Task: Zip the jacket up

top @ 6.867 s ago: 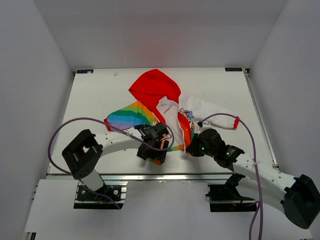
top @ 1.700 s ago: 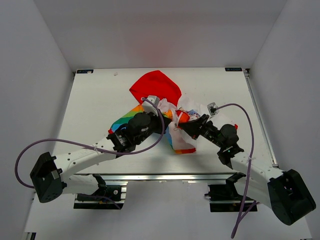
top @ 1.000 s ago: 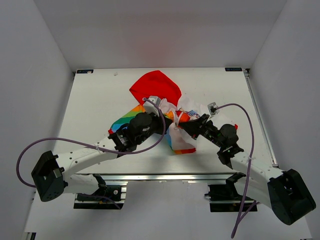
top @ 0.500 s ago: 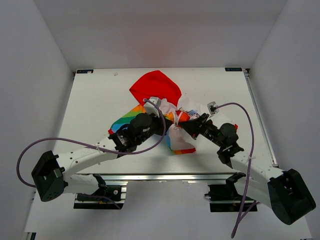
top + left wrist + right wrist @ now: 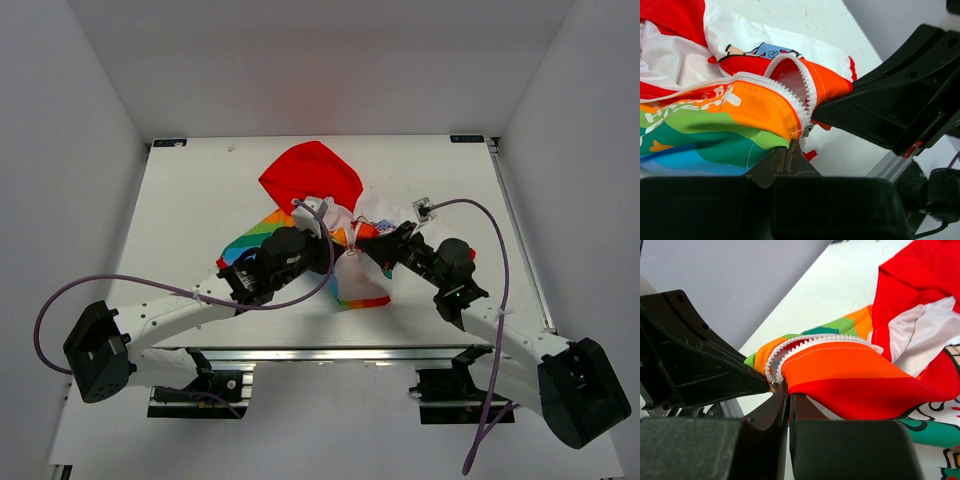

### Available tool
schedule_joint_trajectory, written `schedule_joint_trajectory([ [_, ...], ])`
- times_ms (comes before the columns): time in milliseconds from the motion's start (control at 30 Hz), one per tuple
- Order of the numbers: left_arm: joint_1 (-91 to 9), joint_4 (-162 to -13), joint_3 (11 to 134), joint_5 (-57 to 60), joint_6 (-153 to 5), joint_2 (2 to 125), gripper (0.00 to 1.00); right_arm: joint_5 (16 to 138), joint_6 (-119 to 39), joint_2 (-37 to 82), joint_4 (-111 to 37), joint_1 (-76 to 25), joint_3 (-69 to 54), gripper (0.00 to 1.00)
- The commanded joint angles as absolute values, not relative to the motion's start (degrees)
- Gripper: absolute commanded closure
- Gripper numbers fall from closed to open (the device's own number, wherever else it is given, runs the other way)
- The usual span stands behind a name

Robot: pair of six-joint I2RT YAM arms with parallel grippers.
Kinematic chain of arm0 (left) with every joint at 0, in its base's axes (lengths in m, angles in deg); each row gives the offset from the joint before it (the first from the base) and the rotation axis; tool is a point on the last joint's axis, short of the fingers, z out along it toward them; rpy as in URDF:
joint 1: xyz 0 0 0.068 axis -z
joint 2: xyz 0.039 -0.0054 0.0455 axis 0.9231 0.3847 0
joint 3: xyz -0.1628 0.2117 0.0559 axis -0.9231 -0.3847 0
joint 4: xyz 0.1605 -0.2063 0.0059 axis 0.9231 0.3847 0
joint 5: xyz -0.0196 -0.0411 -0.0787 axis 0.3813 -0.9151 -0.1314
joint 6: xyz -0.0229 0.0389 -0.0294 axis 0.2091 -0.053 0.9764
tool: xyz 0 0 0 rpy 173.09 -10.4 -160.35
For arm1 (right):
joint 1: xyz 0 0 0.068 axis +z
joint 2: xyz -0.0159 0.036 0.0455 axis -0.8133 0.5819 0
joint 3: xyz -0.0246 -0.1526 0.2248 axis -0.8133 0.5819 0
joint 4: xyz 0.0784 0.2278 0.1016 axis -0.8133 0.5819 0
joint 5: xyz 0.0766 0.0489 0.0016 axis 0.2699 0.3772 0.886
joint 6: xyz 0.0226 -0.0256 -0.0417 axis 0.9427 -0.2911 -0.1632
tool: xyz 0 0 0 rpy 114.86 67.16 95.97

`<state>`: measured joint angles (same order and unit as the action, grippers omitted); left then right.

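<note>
As one jacket (image 5: 355, 285) lies bunched | one red hood (image 5: 312, 178), rainbow hem (image 5: 715, 130), white zipper teeth (image 5: 790, 95) | two grippers: left gripper (image 5: 788, 150), right gripper (image 5: 788, 395), each clamped on hem.

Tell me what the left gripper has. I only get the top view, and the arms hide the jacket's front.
Observer: The left gripper is shut on the jacket, on its orange edge right under a small metal zipper piece.
Operator: And the right one?
Observer: The right gripper is shut on the other orange edge, beside that same piece.
Operator: Are the teeth joined yet?
Observer: No. The two white tooth rows meet only at the metal piece and curl apart above it.
</note>
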<state>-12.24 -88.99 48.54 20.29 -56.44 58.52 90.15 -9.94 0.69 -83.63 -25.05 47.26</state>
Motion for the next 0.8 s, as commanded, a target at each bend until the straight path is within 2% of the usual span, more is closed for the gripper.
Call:
schedule_joint_trajectory([
  [0, -12.27, -83.66, 48.1, 17.42, -59.98, 58.8, 1.0, 90.57, -10.37, -0.81, -82.47, -25.15, 43.25, 1.0],
  [200, -12.18, -83.2, 46.08, 10.3, -64.55, 57.57, 1.0, 90.31, -12.13, -1.87, -73.07, -25.59, 38.86, 1.0],
  [367, -12.18, -79.34, 45.81, 11.95, -63.51, 57.57, 1.0, 92.5, -12.39, -0.11, -65.69, -26.47, 34.38, 1.0],
  [400, -12.09, -78.46, 45.9, 13.1, -62.72, 57.48, 1.0, 92.68, -12.74, 0.07, -62.1, -26.47, 34.02, 0.98],
  [467, -12.18, -78.45, 46.25, 13.46, -61.05, 57.13, 1.0, 93.47, -13.71, 0.59, -59.01, -26.47, 34.1, 0.85],
  [500, -12.18, -78.8, 46.52, 13.55, -60.17, 56.95, 1.0, 93.13, -14.06, 0.77, -57.51, -26.55, 34.37, 0.84],
  [533, -12.18, -78.8, 47.56, 12.41, -59.46, 57.13, 1.0, 93.47, -15.37, 0.86, -52.97, -26.47, 34.8, 0.79],
  [633, -12.18, -77.14, 49.06, 12.49, -59.28, 57.48, 1.0, 94.43, -15.91, 0.6, -52.05, -26.47, 35.24, 0.78],
  [767, -12.18, -74.33, 51.25, 15.55, -58.67, 57.65, 1.0, 94.09, -16.17, -1.68, -50.92, -26.55, 35.69, 0.64],
])
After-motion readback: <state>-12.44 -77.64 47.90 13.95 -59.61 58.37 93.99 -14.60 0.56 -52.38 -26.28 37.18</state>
